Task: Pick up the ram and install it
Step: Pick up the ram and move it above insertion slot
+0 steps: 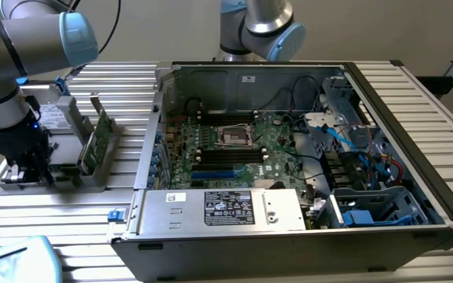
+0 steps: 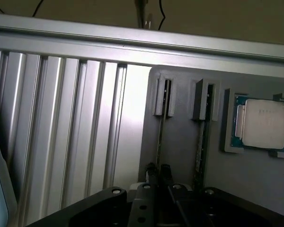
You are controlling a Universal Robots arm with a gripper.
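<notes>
**Position of the ram.** In the wrist view, the ram [image 2: 160,142] stands edge-on in a slot of the grey holder [image 2: 180,156]. Its thin edge runs straight into the gripper [image 2: 159,169]. The fingers [image 2: 151,172] stand narrow, one on each side of the edge and closed against it. A second stick [image 2: 201,142] stands in the neighbouring slot, just beside the first and parallel to it.

**Arm pose.** In the exterior view, the arm [image 1: 22,53] reaches in from the exterior view's left. Its wrist is turned down, and the gripper [image 1: 31,171] points vertically at the holder [image 1: 92,180]. The arm's base [image 1: 246,23] stands on the far side of the computer case [image 1: 289,247].

**Holder contents.**
- A square silver-topped processor [image 2: 262,124] lies flat in its own recess, beside the two slots.
- In the exterior view, a green card [image 1: 99,138] stands on its long edge, on the exterior view's right of the gripper.
- A grey drive [image 1: 53,118] stands on the far side of the gripper.

**Case contents.** The case lies open on the slatted table [image 1: 415,88], on the exterior view's right of the holder.
- The motherboard [image 1: 273,147] carries a processor socket [image 1: 233,135] and black memory slots [image 1: 226,156].
- A power supply [image 1: 226,209] sits along the near wall.
- Blue cables [image 1: 360,141] run on the exterior view's right.
</notes>
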